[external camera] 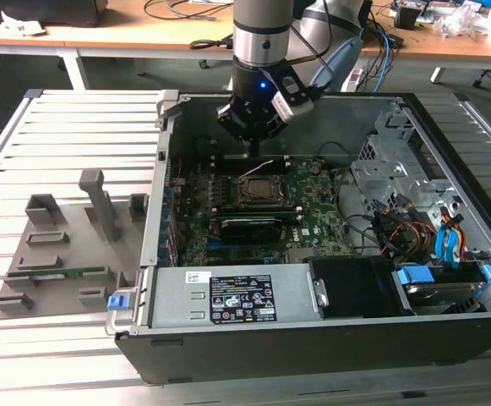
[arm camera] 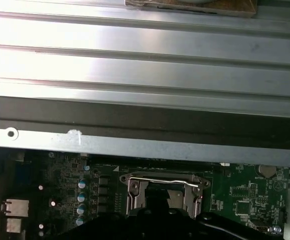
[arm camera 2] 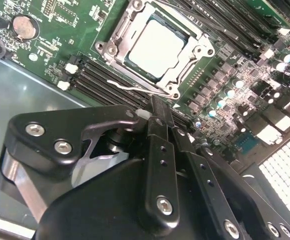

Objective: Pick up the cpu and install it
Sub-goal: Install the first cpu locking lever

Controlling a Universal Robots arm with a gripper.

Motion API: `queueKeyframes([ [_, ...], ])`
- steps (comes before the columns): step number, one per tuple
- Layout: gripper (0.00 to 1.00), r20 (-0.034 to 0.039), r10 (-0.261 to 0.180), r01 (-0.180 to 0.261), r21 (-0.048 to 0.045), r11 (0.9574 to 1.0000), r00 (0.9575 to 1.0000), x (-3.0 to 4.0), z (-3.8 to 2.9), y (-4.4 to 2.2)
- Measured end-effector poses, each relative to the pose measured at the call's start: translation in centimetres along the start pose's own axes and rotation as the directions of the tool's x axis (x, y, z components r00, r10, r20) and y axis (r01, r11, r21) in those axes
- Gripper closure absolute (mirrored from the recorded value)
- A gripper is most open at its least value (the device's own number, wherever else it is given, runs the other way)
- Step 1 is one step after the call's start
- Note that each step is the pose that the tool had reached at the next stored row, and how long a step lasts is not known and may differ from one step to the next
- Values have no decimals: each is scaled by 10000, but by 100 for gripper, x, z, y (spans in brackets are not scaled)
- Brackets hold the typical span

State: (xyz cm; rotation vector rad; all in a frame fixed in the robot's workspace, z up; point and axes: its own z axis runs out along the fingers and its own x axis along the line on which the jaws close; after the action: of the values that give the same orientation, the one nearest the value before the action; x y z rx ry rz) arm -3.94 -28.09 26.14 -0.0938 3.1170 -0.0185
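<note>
The cpu (arm camera 2: 156,46) already sits in the motherboard's socket frame (arm camera 2: 116,37), judging by the second wrist view; placement looks done. Above it hovers the claw (arm camera 2: 154,107), its fingers together and holding nothing.

No text, number or sign can be read anywhere. A dark label (external camera: 242,305) and a small white sticker (external camera: 199,277) sit on the power supply (external camera: 169,309), well apart from the gripper (external camera: 254,155) and across the motherboard (external camera: 313,216) from it, their print too fine to make out. The white markings on the board just beneath the gripper are equally illegible in both wrist views.
</note>
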Motion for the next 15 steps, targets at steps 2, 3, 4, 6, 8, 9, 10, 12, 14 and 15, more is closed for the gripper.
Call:
queueKeyframes([
  [2,89,0,0,0,0,10000,10000,-41,1,-2],
  [3,89,0,0,0,-1,10000,10000,-59,2,-3],
  [4,89,0,0,0,0,10000,10000,-71,2,-4],
  [6,89,-6,-15,15,-1,10000,10000,-94,189,38],
  [8,89,-4,-97,97,-3,10000,10000,-70,229,80],
  [9,89,-4,-125,125,-4,9999,9999,-65,240,89],
  [10,89,-3,-141,141,-5,9999,9999,-63,253,94],
  [12,89,-6,-158,158,19,9999,9999,-62,322,95],
  [14,89,-7,-183,183,24,9998,9998,-69,343,98],
  [15,89,-7,-195,195,28,9998,9998,-78,352,102],
])
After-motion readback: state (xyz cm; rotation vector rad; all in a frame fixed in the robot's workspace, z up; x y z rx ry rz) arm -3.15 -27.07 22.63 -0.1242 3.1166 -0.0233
